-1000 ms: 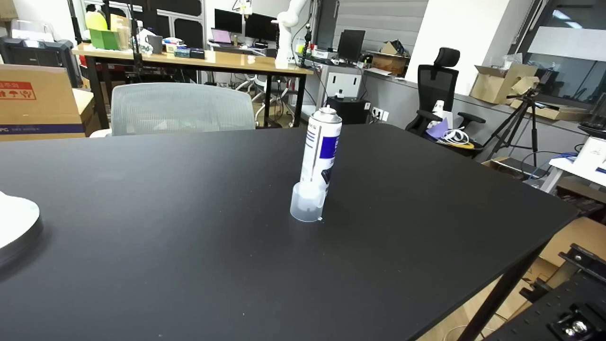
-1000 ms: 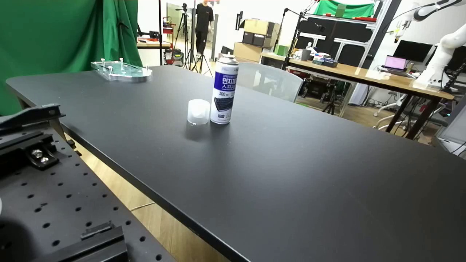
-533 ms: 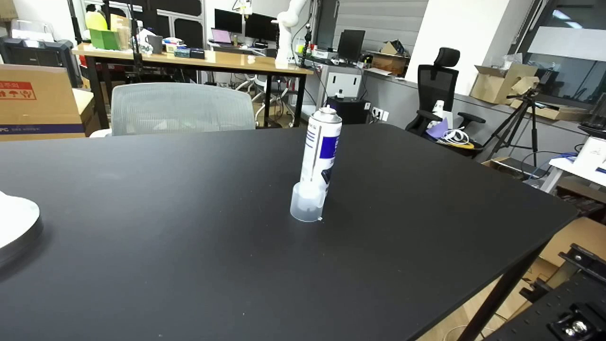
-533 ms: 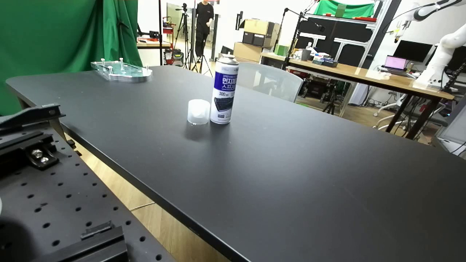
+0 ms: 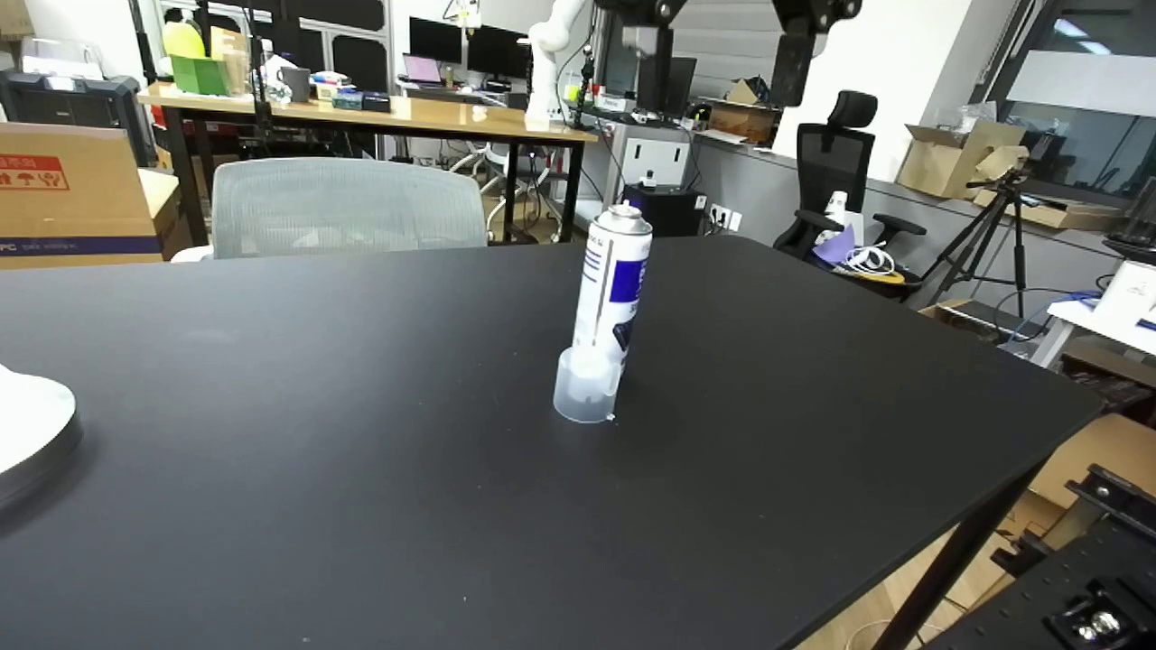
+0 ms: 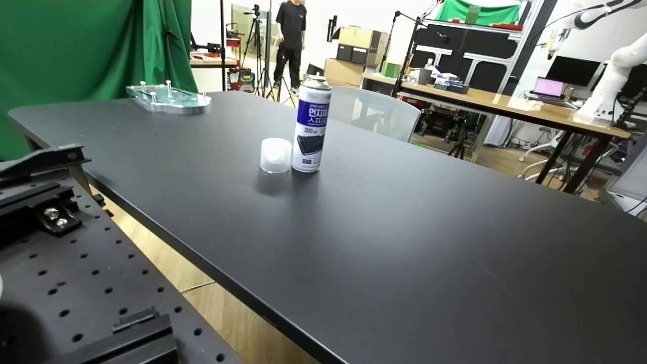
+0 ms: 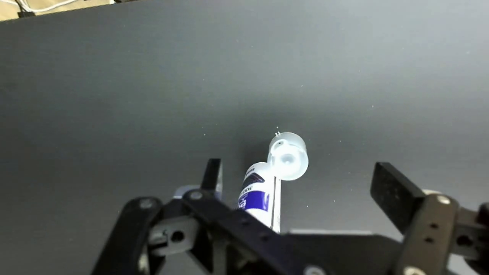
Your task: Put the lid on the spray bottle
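The lid is a short translucent cap. It stands on the black table right beside the spray bottle, in an exterior view (image 5: 583,397), in an exterior view (image 6: 276,155) and in the wrist view (image 7: 288,156). I cannot tell whether they touch. The spray bottle, a tall white can with a blue label, stands upright in both exterior views (image 5: 607,284) (image 6: 310,126). In the wrist view its upper part (image 7: 258,196) is hidden behind the gripper. My gripper (image 7: 296,172) is open and empty, above the table. Its fingertips show at the top of an exterior view (image 5: 720,95).
The black table (image 6: 404,253) carries a clear plate with upright posts (image 6: 169,98) at its far end. A perforated black mounting board (image 6: 101,283) lies along the near edge. A grey chair (image 5: 348,208) stands behind the table. A white rounded object (image 5: 32,415) shows at the left edge.
The open gripper has come into view at the top of an exterior view, where it was absent before. The lid and spray bottle have not moved. A person in the background has shifted.
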`<state>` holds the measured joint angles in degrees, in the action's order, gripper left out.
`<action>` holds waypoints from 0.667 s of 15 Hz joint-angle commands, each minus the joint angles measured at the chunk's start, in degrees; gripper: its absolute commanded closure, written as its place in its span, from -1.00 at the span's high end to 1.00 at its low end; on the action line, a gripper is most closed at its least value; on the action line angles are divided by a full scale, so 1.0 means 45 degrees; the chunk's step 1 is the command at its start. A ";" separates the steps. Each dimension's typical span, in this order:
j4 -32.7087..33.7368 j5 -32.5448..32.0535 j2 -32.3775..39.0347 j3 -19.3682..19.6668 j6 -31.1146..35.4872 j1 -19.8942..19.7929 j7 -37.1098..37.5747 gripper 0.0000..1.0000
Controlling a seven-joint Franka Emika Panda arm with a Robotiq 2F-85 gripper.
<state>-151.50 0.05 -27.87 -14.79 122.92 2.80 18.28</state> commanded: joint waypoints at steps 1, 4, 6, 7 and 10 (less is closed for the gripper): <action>-0.0470 -0.0170 0.1081 0.0150 0.1716 -0.0342 0.1295 1.00; -0.0694 -0.0119 0.2098 0.0229 0.3019 -0.0665 0.2083 1.00; -0.0722 -0.0066 0.1926 0.0403 0.2824 -0.0433 0.1575 1.00; -0.0726 -0.0057 0.2231 0.0455 0.3066 -0.0475 0.1790 1.00; -0.0719 -0.0047 0.2601 0.0515 0.3290 -0.0492 0.2015 1.00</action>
<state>-154.77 0.30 -16.19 -13.64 137.84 -0.51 27.05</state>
